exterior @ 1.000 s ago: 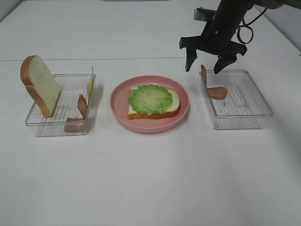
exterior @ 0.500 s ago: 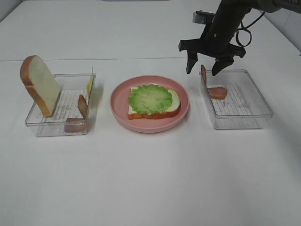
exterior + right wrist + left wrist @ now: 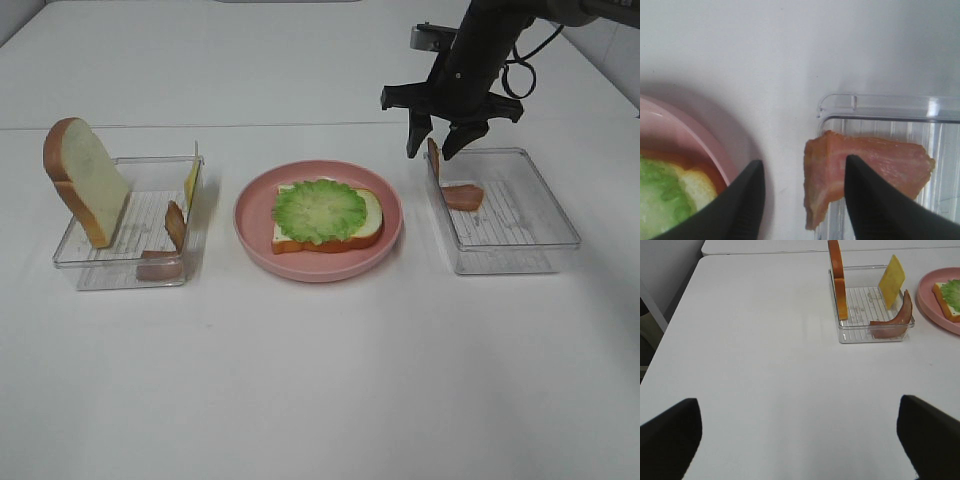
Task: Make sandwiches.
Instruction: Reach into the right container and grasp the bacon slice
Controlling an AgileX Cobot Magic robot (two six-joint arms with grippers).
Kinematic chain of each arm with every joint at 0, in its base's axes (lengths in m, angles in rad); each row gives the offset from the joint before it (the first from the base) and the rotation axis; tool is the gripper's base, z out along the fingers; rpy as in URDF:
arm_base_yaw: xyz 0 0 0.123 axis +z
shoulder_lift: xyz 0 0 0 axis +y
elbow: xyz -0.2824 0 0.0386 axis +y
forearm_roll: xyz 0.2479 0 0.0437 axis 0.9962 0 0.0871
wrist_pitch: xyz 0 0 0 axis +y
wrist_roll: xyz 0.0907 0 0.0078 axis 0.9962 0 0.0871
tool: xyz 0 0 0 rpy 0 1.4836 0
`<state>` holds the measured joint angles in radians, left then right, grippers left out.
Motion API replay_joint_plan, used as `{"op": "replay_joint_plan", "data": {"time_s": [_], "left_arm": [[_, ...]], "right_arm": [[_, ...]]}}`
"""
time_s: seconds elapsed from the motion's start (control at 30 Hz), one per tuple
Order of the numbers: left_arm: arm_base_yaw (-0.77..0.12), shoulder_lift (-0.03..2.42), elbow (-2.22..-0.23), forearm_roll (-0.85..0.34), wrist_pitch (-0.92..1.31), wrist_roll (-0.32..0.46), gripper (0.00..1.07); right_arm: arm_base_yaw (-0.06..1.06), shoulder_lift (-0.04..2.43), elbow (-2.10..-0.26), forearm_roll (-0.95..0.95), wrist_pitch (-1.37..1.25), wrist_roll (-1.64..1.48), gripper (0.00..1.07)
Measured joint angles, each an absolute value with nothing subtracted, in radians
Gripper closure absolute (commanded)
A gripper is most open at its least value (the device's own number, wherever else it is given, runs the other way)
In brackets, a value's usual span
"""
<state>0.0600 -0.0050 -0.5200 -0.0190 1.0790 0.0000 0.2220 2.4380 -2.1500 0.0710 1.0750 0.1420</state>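
An open-faced sandwich [image 3: 325,215], white bread topped with ruffled green lettuce, lies on the pink plate [image 3: 255,245]. My right gripper [image 3: 430,153] hangs over the left wall of the right tray [image 3: 540,250], its fingers straddling an upright bacon strip [image 3: 433,158]. In the right wrist view the bacon strip [image 3: 870,160] sits between the fingers of the right gripper [image 3: 804,161]; one finger overlaps it, the other stands apart from it. My left gripper [image 3: 797,405] is open above bare table and does not show in the high view.
The left tray [image 3: 100,275] holds a leaning bread slice [image 3: 88,180], a yellow cheese slice [image 3: 190,180] and two bacon strips [image 3: 175,225]. A second bacon strip [image 3: 463,197] lies flat in the right tray. White table surrounds all three.
The right gripper's fingers have drawn closer together around the upright bacon strip. Its arm has stayed in place. Nothing else has moved.
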Motion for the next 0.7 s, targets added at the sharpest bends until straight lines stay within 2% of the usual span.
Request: {"op": "replay_joint_plan", "data": {"time_s": [0.1,0.17,0.27,0.3,0.33,0.4,0.7], "left_arm": [[0.060,-0.005,-0.520,-0.019,1.079,0.000,0.09],[0.060,-0.005,-0.520,-0.019,1.079,0.000,0.09],[0.060,-0.005,-0.520,-0.019,1.079,0.000,0.09],[0.060,-0.005,-0.520,-0.019,1.079,0.000,0.09],[0.060,-0.005,-0.520,-0.019,1.079,0.000,0.09],[0.060,-0.005,-0.520,-0.019,1.079,0.000,0.09],[0.060,-0.005,-0.520,-0.019,1.079,0.000,0.09]], "right_arm": [[0.222,2.438,-2.150,0.067,1.075,0.142,0.70],[0.222,2.438,-2.150,0.053,1.075,0.142,0.82],[0.222,2.438,-2.150,0.050,1.075,0.142,0.84],[0.222,2.438,-2.150,0.041,1.075,0.142,0.90],[0.222,2.438,-2.150,0.041,1.075,0.142,0.90],[0.222,2.438,-2.150,0.020,1.075,0.142,1.07],[0.222,2.438,-2.150,0.006,1.082,0.142,1.07]]}}
